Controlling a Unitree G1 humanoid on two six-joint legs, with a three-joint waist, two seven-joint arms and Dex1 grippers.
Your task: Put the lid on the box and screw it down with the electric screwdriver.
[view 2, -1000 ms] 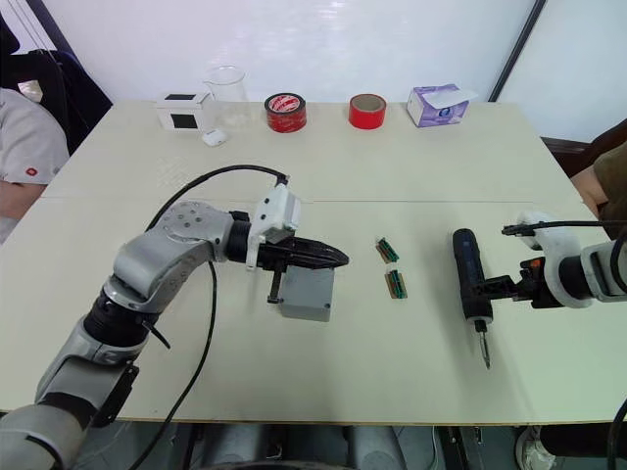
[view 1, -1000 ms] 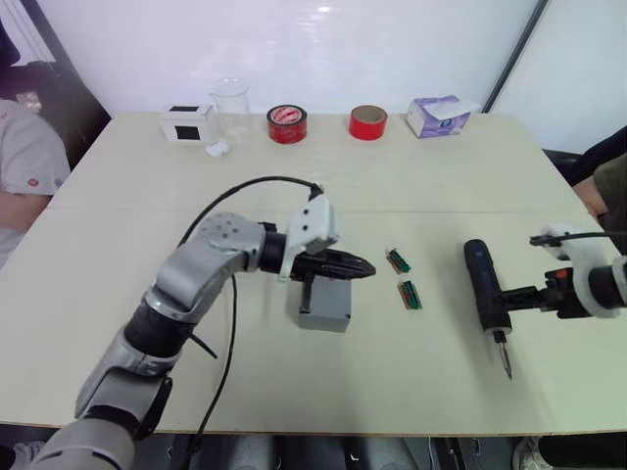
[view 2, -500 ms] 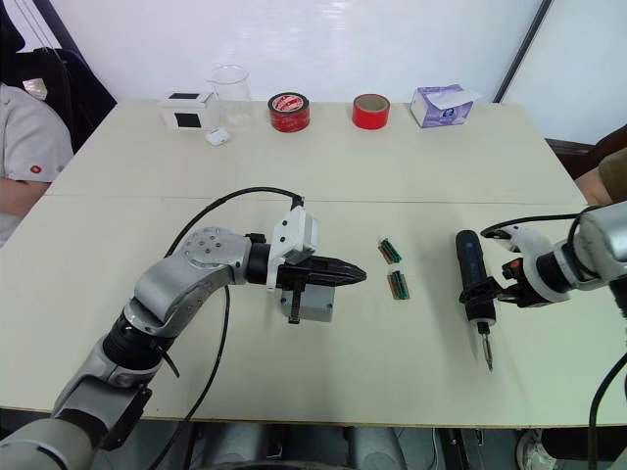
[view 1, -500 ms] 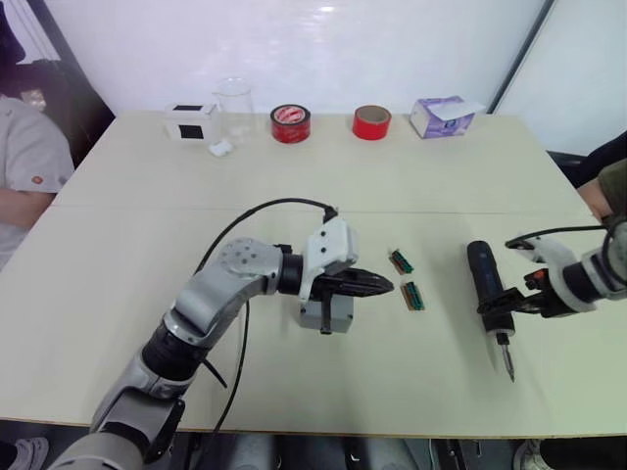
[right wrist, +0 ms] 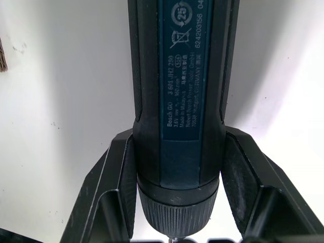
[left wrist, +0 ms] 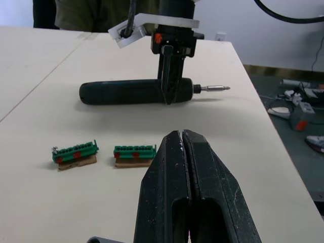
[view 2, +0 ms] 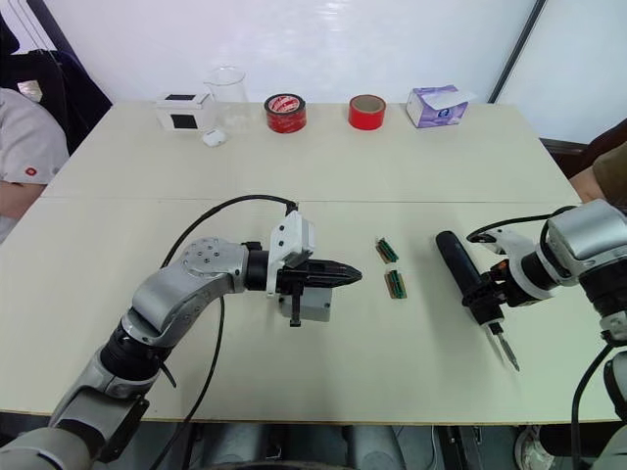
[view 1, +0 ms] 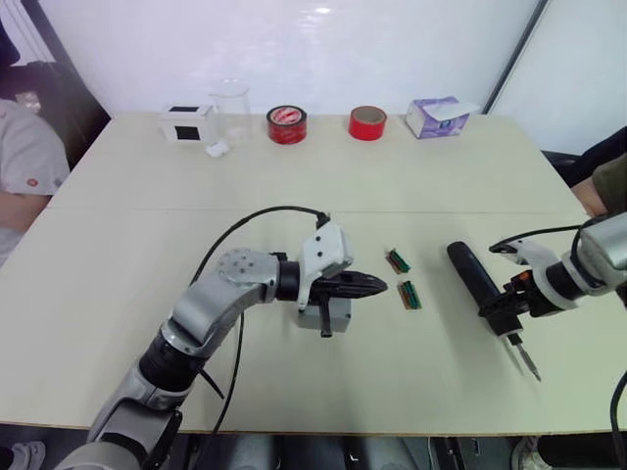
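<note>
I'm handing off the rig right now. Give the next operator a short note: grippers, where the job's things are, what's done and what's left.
Left gripper: shut, empty, hovering over the box at mid table.
Right gripper: fingers on either side of the electric screwdriver, near its bit end; it lies on the table's right side, bit toward the near edge.
Lid: I cannot make it out apart from the box, so whether it is seated is unclear.
Two green connector blocks lie between box and screwdriver.
Left: confirm the lid is on, lift the screwdriver, drive the corner screws.

A pale cream table (view 1: 118,245) stood before a plain white wall (view 1: 323,49) — a dark pole (view 1: 512,54) leaned at the right.
</note>
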